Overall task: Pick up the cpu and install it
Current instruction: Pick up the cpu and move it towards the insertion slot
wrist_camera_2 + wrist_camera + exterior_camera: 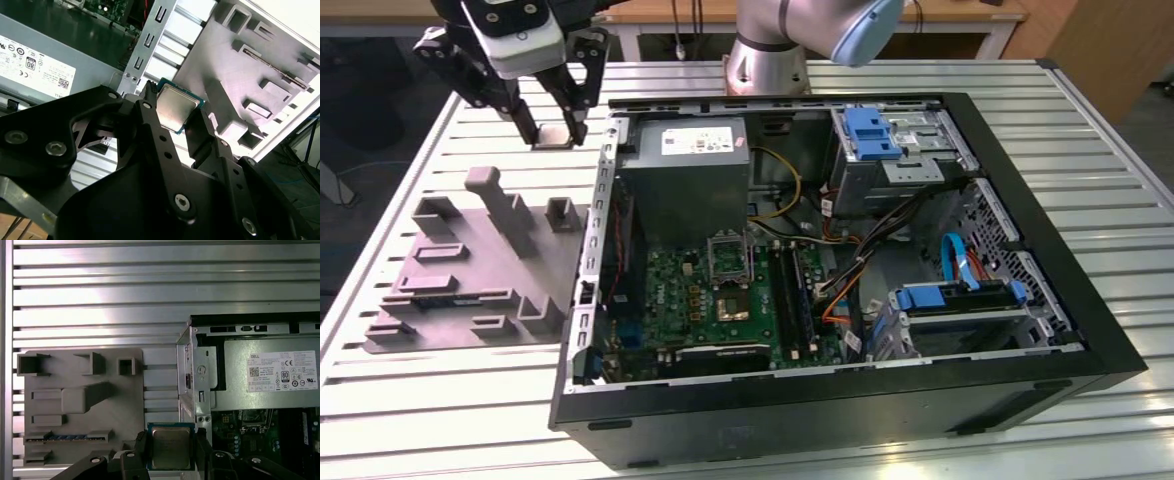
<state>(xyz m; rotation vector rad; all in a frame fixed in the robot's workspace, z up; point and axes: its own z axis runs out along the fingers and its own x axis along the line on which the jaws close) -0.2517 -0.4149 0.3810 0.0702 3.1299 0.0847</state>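
Note:
The cpu (pixel 555 135), a small square chip with a pale silver top and a green rim, hangs in the air over the slatted table, just outside the open computer case's far corner at the exterior view's left. My gripper (pixel 554 131) is shut on it, one black finger on each side edge. In both wrist views the cpu (pixel 173 107) (pixel 170 447) sits flat between the fingers (pixel 152 125) (pixel 141 452). Inside the case lies the green motherboard (pixel 707 300) with its silver socket frame (pixel 724 246).
A grey moulded fixture (pixel 467 270) with slots and posts lies on the table beside the case, below the gripper. The grey power supply box (pixel 683 170) stands next to the socket. Cables and blue drive brackets (pixel 870 132) crowd the case at the exterior view's right.

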